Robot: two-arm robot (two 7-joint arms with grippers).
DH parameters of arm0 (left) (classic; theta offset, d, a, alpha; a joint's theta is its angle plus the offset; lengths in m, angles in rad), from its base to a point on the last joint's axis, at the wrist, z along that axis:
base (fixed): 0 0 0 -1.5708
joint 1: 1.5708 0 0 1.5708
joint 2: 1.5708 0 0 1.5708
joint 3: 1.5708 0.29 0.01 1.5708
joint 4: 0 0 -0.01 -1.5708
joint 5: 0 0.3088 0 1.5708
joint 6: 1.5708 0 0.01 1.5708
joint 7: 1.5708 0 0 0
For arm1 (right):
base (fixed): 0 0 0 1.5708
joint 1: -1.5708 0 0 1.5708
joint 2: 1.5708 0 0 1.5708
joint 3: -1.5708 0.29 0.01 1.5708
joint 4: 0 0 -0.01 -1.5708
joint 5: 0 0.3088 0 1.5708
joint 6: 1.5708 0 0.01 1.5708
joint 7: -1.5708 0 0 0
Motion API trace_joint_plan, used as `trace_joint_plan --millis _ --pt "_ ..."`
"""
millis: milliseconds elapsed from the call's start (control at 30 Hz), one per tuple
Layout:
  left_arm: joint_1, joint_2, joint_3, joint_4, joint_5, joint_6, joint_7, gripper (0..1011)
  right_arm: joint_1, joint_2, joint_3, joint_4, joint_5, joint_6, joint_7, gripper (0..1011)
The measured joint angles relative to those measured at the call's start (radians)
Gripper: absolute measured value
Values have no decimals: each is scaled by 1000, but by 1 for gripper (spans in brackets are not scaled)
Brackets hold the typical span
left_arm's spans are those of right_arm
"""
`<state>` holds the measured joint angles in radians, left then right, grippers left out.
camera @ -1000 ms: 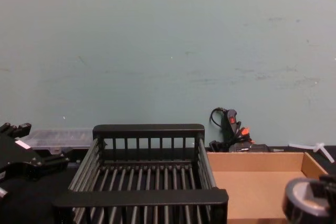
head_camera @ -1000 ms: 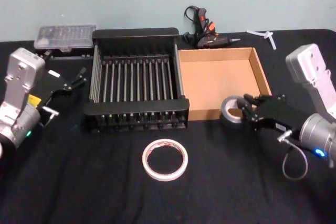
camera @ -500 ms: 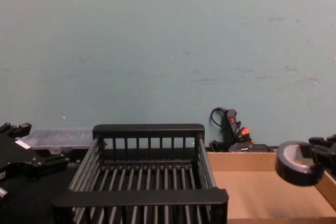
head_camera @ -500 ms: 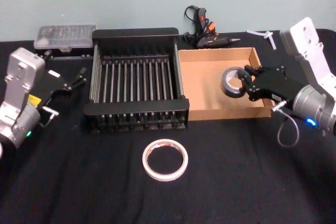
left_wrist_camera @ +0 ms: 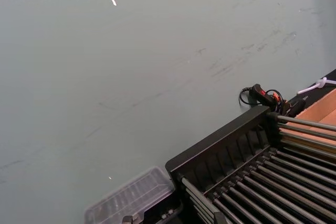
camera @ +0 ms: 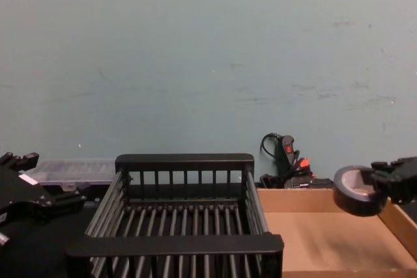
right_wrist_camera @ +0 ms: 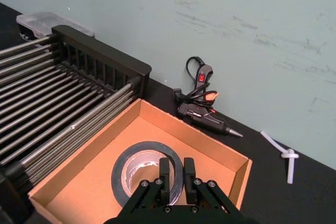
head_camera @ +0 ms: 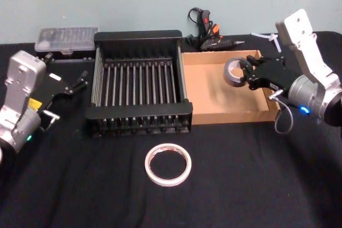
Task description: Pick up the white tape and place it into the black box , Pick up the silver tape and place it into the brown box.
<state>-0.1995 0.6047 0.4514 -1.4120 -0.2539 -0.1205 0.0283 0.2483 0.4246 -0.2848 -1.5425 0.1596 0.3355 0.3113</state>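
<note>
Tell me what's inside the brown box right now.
Nothing lies on the brown box floor. The right gripper holds the silver tape above its far right part. The floor beneath the roll is hidden.

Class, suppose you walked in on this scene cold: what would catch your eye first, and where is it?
First, the right gripper holding the small dull grey-silver tape roll in the air above the shallow tan cardboard box. Next, the wide white tape roll lying alone on the black cloth in front of the black slatted plastic crate.
</note>
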Motion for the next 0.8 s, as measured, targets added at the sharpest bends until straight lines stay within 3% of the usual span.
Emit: trace_joint_plan --millis 467,800 --pt "0 0 0 0 0 0 0 1002 87 -69 -18 179 -43 -36 6 160" --pt "0 0 0 0 0 0 0 1002 113 -96 -24 246 -58 -42 17 160"
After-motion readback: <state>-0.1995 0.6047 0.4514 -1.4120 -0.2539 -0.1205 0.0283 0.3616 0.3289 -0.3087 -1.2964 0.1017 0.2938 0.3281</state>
